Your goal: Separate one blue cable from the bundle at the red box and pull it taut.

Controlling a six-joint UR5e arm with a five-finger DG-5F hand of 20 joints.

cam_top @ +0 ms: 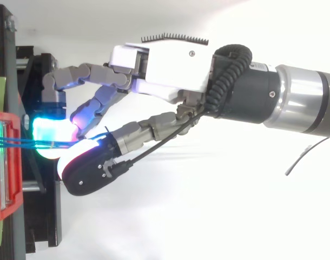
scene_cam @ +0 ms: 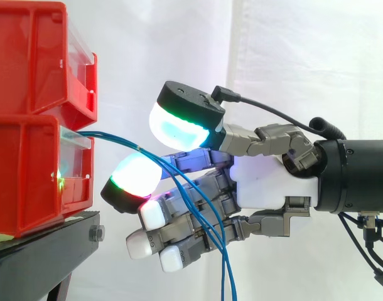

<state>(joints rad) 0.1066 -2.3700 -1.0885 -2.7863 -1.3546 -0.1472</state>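
The blue cables (scene_cam: 116,139) start somewhere inside the lower red bin (scene_cam: 28,182), ahead of the hand (scene_cam: 267,182), and I cannot make out their ends behind its front panel. Where they cross the hand, parts of them are hidden. I cannot tell how many there are, or whether the hand holds any. Below the hand they run off the bottom edge of the side view. From above, they vanish under the hand close to the bin. The left edge cuts both bins, and the top edge also cuts the upper red bin (scene_cam: 28,56). Behind the hand, the right edge cuts the arm (scene_cam: 361,175). The black stand (scene_cam: 41,251) runs off the bottom.
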